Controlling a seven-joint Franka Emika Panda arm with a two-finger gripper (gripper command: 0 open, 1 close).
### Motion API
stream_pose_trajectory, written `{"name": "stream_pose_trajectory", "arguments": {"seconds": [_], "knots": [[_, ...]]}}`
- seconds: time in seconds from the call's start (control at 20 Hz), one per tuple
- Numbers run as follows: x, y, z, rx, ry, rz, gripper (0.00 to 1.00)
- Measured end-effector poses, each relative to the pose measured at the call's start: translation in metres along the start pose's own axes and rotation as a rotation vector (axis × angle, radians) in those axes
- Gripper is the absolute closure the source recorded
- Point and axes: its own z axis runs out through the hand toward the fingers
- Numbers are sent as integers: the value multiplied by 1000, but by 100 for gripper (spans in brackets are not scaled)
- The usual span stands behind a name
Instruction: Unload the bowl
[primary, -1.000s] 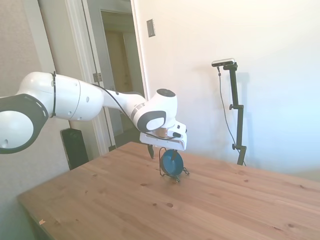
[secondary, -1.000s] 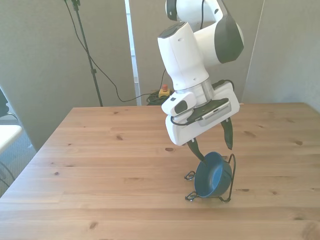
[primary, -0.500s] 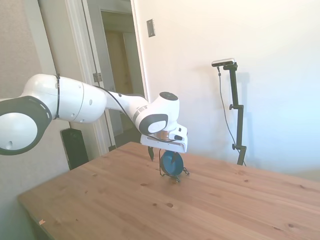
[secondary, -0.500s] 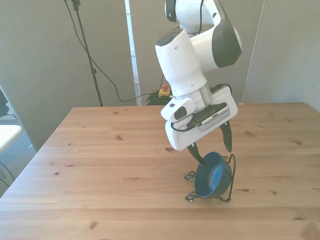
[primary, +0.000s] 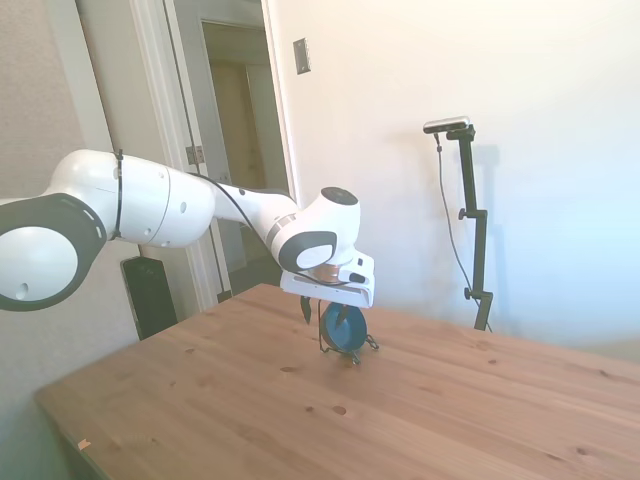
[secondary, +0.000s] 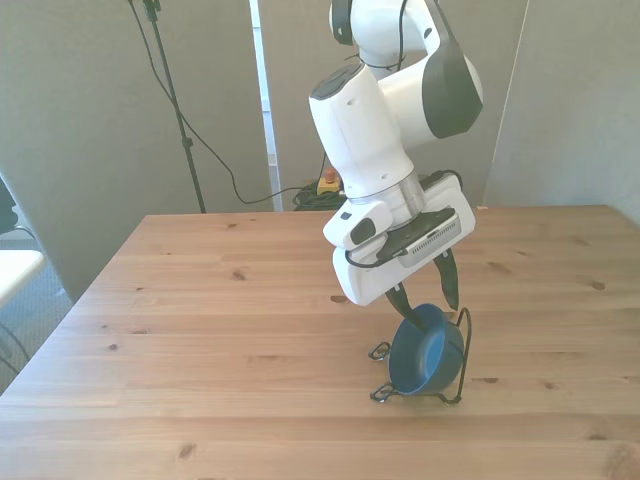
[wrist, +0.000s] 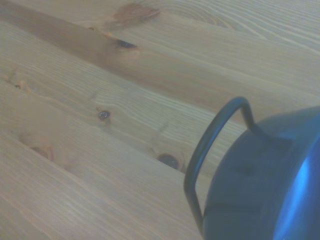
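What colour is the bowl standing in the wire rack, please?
Dark teal-blue, plain; the bowl shows best in the front view.

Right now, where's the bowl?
In the front view the bowl stands on edge in the wire rack, right of the table's middle, directly under the open gripper.

White arm (secondary: 385, 120) reaching down, wrist tilted, end effector (secondary: 425, 297) low, dark fingers (secondary: 449, 283) spread apart

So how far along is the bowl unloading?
Nothing is unloaded yet: the bowl stands on edge in the wire rack on the table. In hand: the gripper, jaws open, straddles the bowl's top rim. Left: close, lift out, set down.
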Motion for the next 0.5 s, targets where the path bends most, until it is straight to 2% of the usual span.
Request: {"name": "stream_pose_trajectory", "arguments": {"seconds": [0.5], "knots": [[4,7,-2,34,-16,-6,100]]}}
